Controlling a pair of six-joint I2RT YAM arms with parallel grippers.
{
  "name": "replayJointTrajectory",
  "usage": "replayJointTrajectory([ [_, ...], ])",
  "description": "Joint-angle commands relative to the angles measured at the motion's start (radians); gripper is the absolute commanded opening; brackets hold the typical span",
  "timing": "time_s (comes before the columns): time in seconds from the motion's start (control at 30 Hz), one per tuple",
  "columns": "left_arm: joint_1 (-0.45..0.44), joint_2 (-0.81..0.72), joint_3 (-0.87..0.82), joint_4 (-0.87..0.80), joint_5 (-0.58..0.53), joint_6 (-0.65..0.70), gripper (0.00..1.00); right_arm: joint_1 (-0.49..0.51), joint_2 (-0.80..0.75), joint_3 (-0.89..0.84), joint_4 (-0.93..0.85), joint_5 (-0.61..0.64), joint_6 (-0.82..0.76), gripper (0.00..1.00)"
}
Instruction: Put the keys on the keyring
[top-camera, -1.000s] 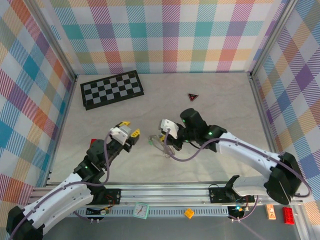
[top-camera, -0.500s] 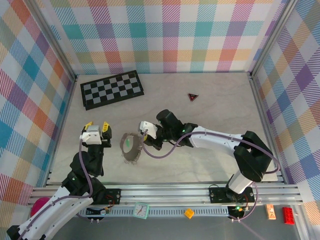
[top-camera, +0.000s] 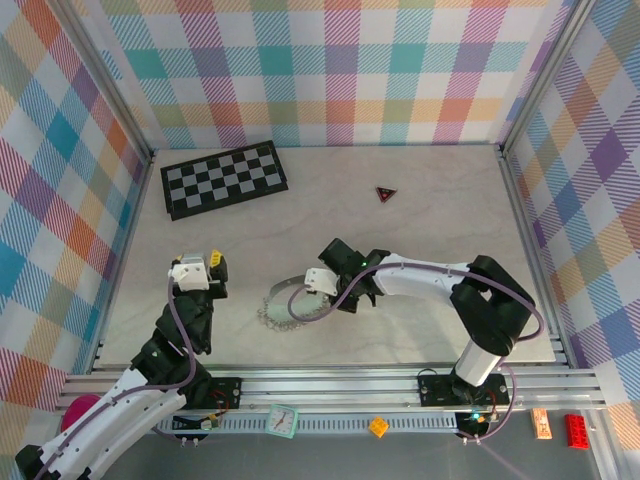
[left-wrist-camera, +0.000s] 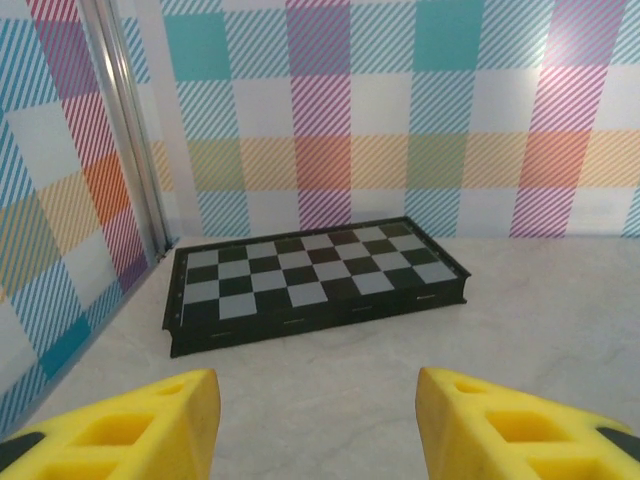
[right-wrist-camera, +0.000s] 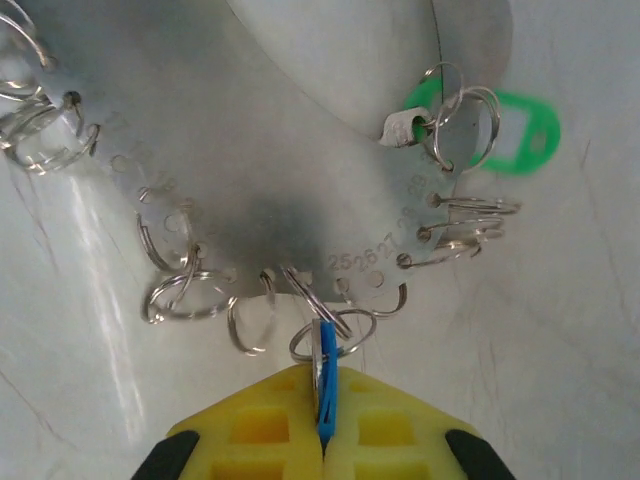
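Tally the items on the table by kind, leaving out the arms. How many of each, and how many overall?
Keys: 2 (blue key, green key)
Keyring: 1, its small split rings counted with it
Checkerboard: 1
Dark triangle: 1
Total: 5

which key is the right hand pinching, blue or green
The blue key, clamped edge-on in the shut right hand. The green key lies free, hung on a small ring at the edge of the keyring.
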Motion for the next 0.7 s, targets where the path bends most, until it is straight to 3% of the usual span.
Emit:
replayJointTrajectory([
  [0.0, 0.011, -0.002, -0.017, -0.031, -0.032, -0.05, 0.54, -0.004, 0.004, 0.001, -0.073, 0.088, -0.032, 0.0],
  [0.27, 0.013, 0.0, -0.027, -0.068, -0.032, -0.082, 0.54, -0.004, 0.019, -0.031, -0.109, 0.204, -0.037, 0.0],
  [0.4, 0.016, 0.018, -0.039, -0.038, -0.025, -0.068, 0.54, -0.005, 0.024, -0.054, -0.124, 0.259, -0.041, 0.05],
  [0.57, 0.026, 0.069, -0.043, 0.023, -0.022, -0.032, 0.55, -0.015, 0.023, -0.067, -0.127, 0.299, -0.035, 0.28],
  [0.67, 0.04, 0.111, -0.046, 0.057, -0.003, -0.013, 0.56, -0.044, -0.02, -0.088, -0.101, 0.285, -0.015, 0.36],
])
